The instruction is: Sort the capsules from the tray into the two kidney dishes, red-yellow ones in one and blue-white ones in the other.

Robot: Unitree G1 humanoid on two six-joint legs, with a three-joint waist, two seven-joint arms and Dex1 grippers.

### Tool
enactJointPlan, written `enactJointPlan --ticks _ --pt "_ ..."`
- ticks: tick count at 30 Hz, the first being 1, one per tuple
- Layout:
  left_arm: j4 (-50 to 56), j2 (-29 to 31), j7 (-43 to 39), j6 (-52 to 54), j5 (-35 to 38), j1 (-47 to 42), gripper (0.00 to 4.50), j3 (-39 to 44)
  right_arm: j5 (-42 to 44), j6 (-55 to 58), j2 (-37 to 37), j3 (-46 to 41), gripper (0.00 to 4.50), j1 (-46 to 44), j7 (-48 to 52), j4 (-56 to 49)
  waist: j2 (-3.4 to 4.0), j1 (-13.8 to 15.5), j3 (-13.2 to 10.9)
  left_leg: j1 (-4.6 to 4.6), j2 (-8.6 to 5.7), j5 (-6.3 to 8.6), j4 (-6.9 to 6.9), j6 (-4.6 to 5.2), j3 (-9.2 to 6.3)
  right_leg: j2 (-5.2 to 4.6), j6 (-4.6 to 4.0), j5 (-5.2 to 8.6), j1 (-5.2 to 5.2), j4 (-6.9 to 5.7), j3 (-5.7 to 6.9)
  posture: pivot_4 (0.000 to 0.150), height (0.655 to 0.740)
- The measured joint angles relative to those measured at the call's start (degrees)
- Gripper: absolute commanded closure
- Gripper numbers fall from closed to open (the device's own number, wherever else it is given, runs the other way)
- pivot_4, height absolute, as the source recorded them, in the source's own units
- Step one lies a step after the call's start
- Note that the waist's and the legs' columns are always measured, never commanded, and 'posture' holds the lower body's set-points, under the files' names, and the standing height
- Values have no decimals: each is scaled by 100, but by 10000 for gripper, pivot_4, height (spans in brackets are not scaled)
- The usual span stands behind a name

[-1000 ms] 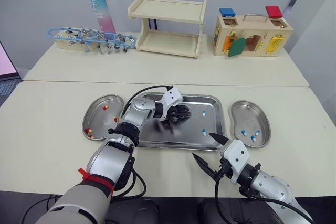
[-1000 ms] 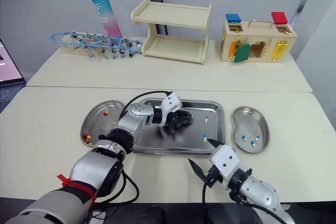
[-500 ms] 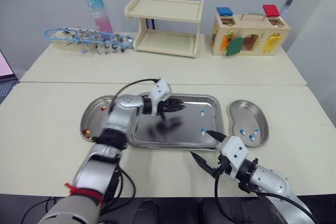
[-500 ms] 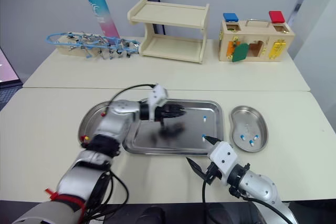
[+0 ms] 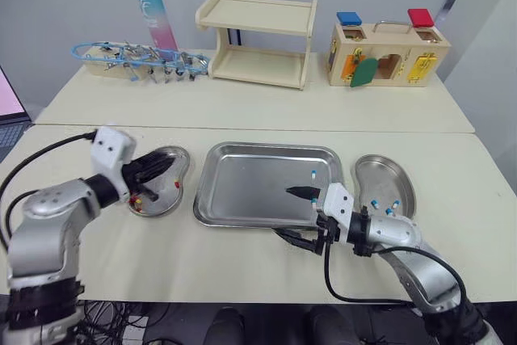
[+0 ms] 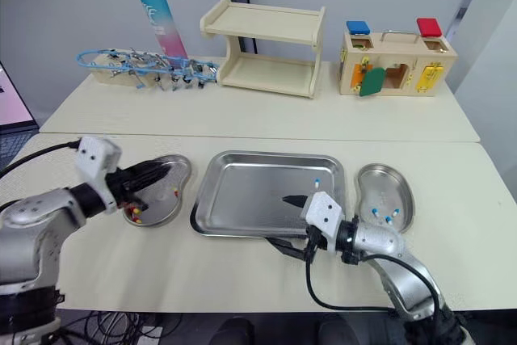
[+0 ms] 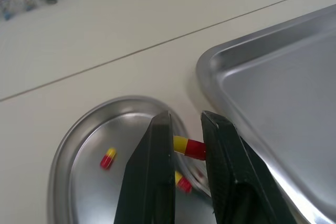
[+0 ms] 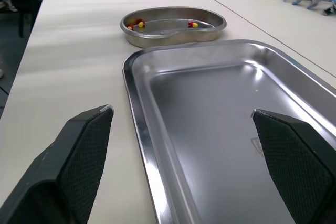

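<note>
Left end effector [image 7: 186,119] pinching red-yellow capsule [image 7: 188,148] above left kidney dish [image 7: 84,148], moved off tray [image 5: 242,187]; right end effector [image 5: 284,212] spread wide, now at tray's near edge.

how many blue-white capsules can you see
5. Three blue-white capsules lie in the right kidney dish, two more on the tray near its right edge. The right gripper partly hides one of them.

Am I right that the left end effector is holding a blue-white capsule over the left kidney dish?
Not quite: the capsule in the left end effector is red-yellow, not blue-white, as the left wrist view shows. It is indeed held over the left kidney dish.
</note>
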State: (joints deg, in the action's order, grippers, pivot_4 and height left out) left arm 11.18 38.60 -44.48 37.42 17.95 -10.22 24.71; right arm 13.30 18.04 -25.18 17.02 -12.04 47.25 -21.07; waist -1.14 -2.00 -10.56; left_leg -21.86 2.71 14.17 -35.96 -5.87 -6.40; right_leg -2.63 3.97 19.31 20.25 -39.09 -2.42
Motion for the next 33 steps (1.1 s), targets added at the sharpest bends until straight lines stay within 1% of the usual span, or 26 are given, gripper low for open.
enactJointPlan --ticks 3,9,10,11,12,19,28,33 --pt "81 -109 422 104 8 210 40614 210 0 -106 101 50 0 -239 130 271 0 24 0 -1 0 0 -1 0 1 -1 0 0 0 0 -1 1500 7400" --pt "213 -411 1176 222 3 266 40614 219 -105 -331 147 234 0 -390 258 583 0 15 0 -1 0 0 0 0 1 0 -1 -1 2 -1 -1 1500 7400" --pt "213 -428 1241 229 15 250 35014 219 -116 -348 146 232 0 -390 265 592 0 15 0 -1 0 0 0 0 1 0 -1 -1 2 -1 -1 1500 7400" --pt "213 -453 1287 252 36 218 33338 220 -121 -367 143 231 0 -390 265 592 0 15 0 0 0 0 0 -1 1 0 -1 -1 2 -1 -1 1500 7400" --pt "214 -467 1315 275 99 195 30571 219 -121 -370 143 232 0 -389 265 591 0 15 0 -1 0 0 0 -1 2 0 -1 -1 2 -1 -1 1500 7400" --pt "214 -485 1443 425 335 87 8425 215 -122 -364 91 232 0 -237 263 539 0 15 0 0 0 0 0 -1 2 0 -1 -1 2 0 -2 1500 7400" --pt "525 -411 1464 447 612 262 8425 286 -121 -362 45 222 0 -210 257 427 0 15 0 0 0 0 1 -1 2 0 -1 -1 2 0 -2 1500 7400" --pt "630 76 811 327 1073 955 8425 1052 -41 -366 -229 -59 0 -88 280 270 1 -13 -1 0 0 0 7 -1 5 -1 -2 0 6 2 -6 1500 7400"
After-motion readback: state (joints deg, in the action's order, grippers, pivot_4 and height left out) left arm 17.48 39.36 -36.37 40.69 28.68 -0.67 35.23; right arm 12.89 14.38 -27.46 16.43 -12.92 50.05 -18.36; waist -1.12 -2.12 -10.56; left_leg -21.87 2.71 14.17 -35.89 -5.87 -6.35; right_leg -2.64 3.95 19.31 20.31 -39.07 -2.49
